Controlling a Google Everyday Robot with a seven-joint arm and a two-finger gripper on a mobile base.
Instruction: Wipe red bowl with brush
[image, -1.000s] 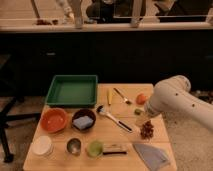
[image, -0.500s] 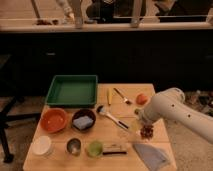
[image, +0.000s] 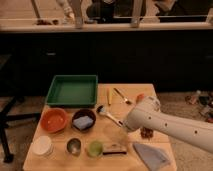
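Tool (image: 124, 130) by brush (image: 108, 115); sponge (image: 84, 122) in dark bowl (image: 75, 117) beside red bowl (image: 54, 120).

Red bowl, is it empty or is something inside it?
Empty: the red bowl shows only bare orange interior. The brush lies apart from it, the gripper over its handle end.

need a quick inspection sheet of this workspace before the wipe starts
surface: wooden table, crowded
job's things: red bowl at left, next to the dark bowl; brush lying mid-table
clutter: green tray, blue sponge in the dark bowl, spoon, white tub, metal cup, green cup, block brush, grey cloth
grippers: gripper low at the brush's handle end, mostly behind the arm
cables: nothing seen
surroundings: dark cabinets behind
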